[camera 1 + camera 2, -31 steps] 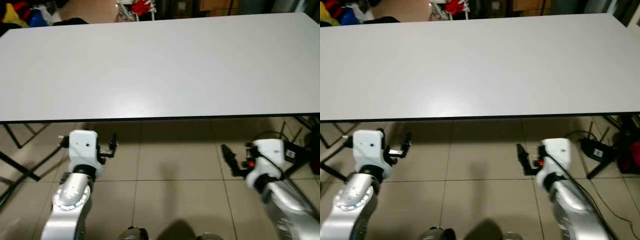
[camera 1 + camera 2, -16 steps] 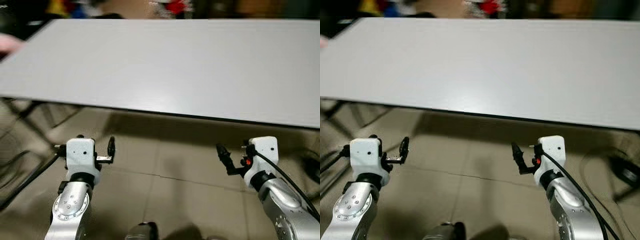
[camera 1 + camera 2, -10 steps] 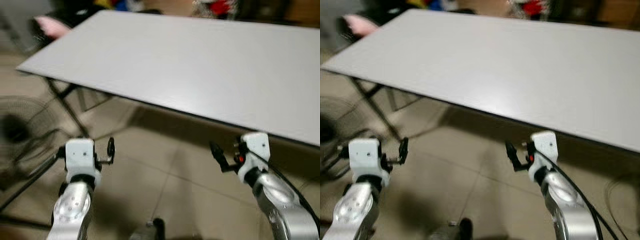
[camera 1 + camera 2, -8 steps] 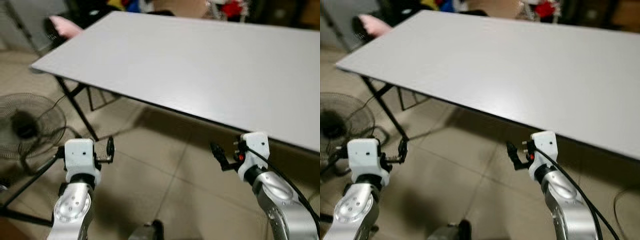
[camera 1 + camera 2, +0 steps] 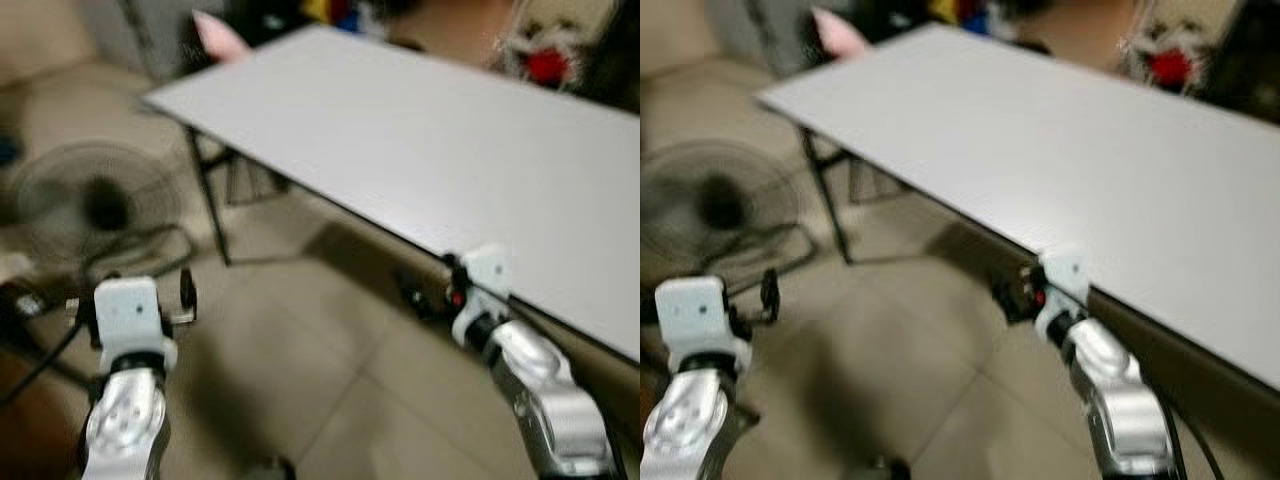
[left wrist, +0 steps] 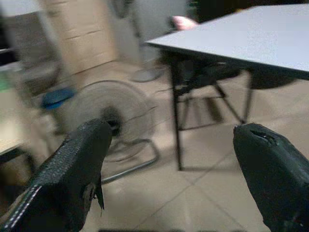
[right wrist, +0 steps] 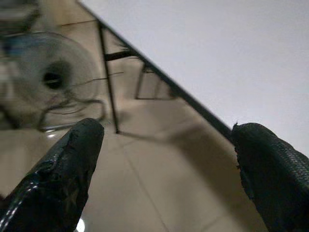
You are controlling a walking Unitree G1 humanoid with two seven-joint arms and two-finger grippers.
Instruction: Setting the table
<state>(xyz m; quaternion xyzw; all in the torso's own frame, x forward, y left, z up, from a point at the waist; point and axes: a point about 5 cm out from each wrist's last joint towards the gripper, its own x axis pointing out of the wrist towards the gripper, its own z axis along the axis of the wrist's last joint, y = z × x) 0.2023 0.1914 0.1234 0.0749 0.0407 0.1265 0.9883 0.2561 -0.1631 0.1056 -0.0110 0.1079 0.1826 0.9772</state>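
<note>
Hanging beside the white table (image 5: 420, 150), left hand (image 6: 169, 159) and right hand (image 7: 164, 159) gape empty

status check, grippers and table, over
Both grippers open, left gripper and right gripper low, holding nothing. Long white table bare. Round floor fan standing off table's left end.

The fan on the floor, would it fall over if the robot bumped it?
The fan would probably wobble or slide rather than topple: it sits low on a bent wire stand. Its thin wire cage looks light and might dent. Blur hides finer detail. Both grippers hang with fingers apart, away from it.
</note>
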